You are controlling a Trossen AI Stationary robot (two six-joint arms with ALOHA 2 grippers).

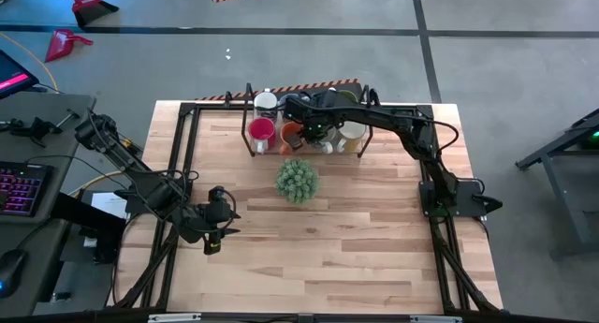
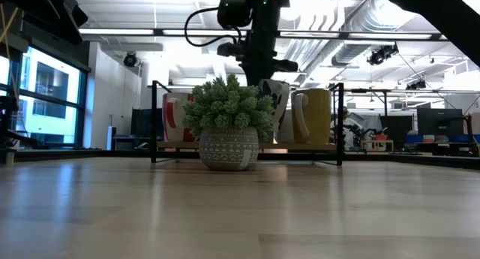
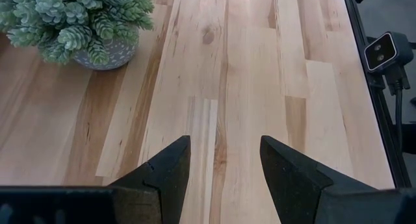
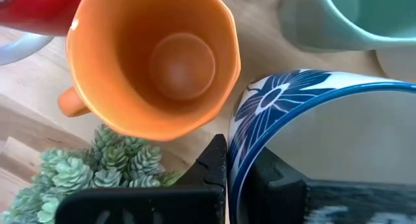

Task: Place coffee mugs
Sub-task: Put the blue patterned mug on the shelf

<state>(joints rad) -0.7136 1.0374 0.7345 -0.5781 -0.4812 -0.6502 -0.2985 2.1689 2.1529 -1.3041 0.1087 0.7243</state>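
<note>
right gripper (image 4: pixel 237 172): over the rack at the table's far edge, fingers pinched together on the rim of a blue-and-white patterned mug (image 4: pixel 325 139); one finger inside the wall, one outside
held mug: upright, mouth up, hanging straight down from the jaws; low view puts it at the rack's middle, base near the shelf, contact unclear
rack (image 1: pixel 249 136): black frame on the far edge, mugs crowded inside
neighbours: orange mug (image 4: pixel 156 62) just beside the held one, red mug (image 1: pixel 261 130) past that, pale green mug (image 4: pixel 370 19) on the other side, yellow mug (image 2: pixel 315 116) at the rack's right in the low view
key relation: open slot is directly below the gripper, so the move looks like a straight drop along the mug's vertical axis; gaps to orange and pale green mugs are tight
risk: opening the jaws sideways may knock the orange mug
plant (image 1: pixel 297 180): on the table just in front of the rack, not in the way
left gripper (image 3: pixel 221 172): fingers spread, empty, parked well above bare wood near the table's front left, well apart from the rack
nearer arm: right
</note>
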